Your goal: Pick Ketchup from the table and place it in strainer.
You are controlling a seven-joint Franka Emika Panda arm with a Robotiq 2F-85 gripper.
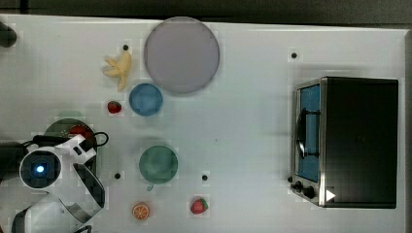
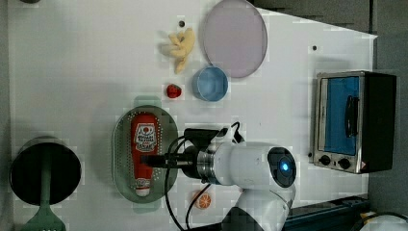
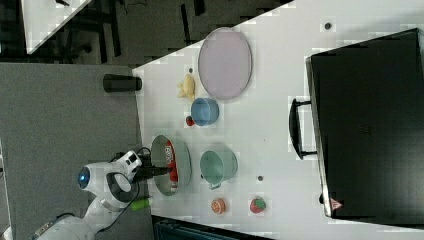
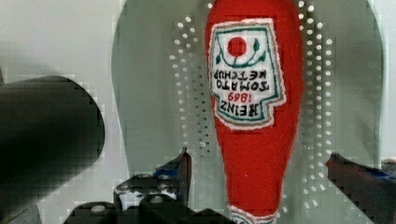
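The white rectangular table (image 1: pixel 252 121) carries everything. At the top view's right stands a black and silver toaster oven (image 1: pixel 357 141) with a blue-lit glass door. Toward the top view's upper middle lies a round, flat, pale lilac plate (image 1: pixel 181 54).

The white Franka arm (image 2: pixel 250 166) reaches in from the left view's lower edge, and its gripper (image 4: pixel 259 170) hangs over the strainer with its two dark fingers (image 4: pixel 180 170) spread wide apart, one on either side of the bottle's narrow end and clear of it, holding nothing.

The pale mint-green oval plastic strainer (image 2: pixel 166 120), with a perforated bottom, sits near the table's edge in the left view's lower left. The red squeeze Ketchup bottle (image 2: pixel 142 149), with its white printed label, lies flat inside the strainer, lengthwise along the oval, cap end toward the left view's bottom.

Beside the strainer in the right view sits a round teal-green bowl (image 3: pixel 218 166) with a small handle. A smaller round blue bowl (image 1: pixel 145 99) stands just beside the lilac plate. A peeled yellow banana (image 1: pixel 120 68) lies near the blue bowl. An orange half (image 1: pixel 141 210) and a red strawberry (image 1: pixel 198 205) rest near the top view's lower edge; another small strawberry (image 1: pixel 114 107) lies just beside the blue bowl.
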